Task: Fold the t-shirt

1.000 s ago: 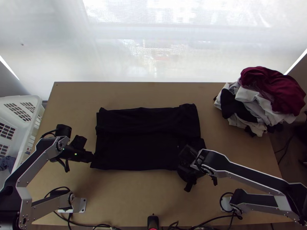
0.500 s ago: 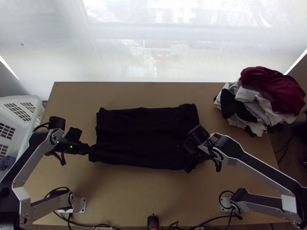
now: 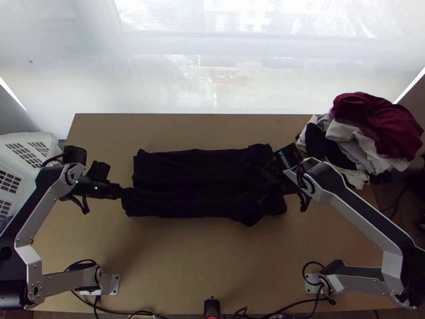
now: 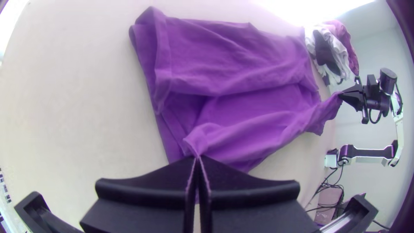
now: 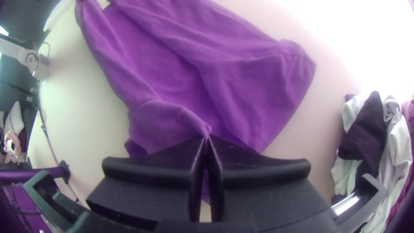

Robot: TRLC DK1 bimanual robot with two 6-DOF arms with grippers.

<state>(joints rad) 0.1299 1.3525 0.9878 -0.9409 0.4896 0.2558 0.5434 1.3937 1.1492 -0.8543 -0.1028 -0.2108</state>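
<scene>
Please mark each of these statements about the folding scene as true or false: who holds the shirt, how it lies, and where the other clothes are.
1. The left gripper is shut on an edge of the t-shirt. True.
2. The right gripper is open and holds no cloth. False: its fingers pinch a part of the t-shirt.
3. The t-shirt is spread out in a single layer. False: parts of it are folded over.
4. A dark red cloth lies on top of the clothes pile. True.
5. The white basket stands on the right arm's side. False: it stands on the left arm's side.
</scene>
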